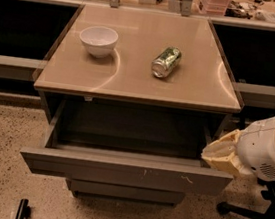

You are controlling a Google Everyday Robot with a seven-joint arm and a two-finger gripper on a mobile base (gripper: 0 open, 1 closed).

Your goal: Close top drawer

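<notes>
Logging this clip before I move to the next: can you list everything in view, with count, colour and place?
bowl: one, white, upright on the tabletop, left rear.
can: one, green, lying on its side near the tabletop's middle.
tabletop: one, tan, above the drawers.
top drawer: one, grey, pulled out under the tabletop.
lower drawer: one, grey, beneath the top drawer.
chair base: one, black, on the floor at lower right.
dark object: one, black, on the floor at lower left; unidentifiable.
arm: one, white, at the right edge.
gripper: one, cream, at the top drawer's right end.
</notes>
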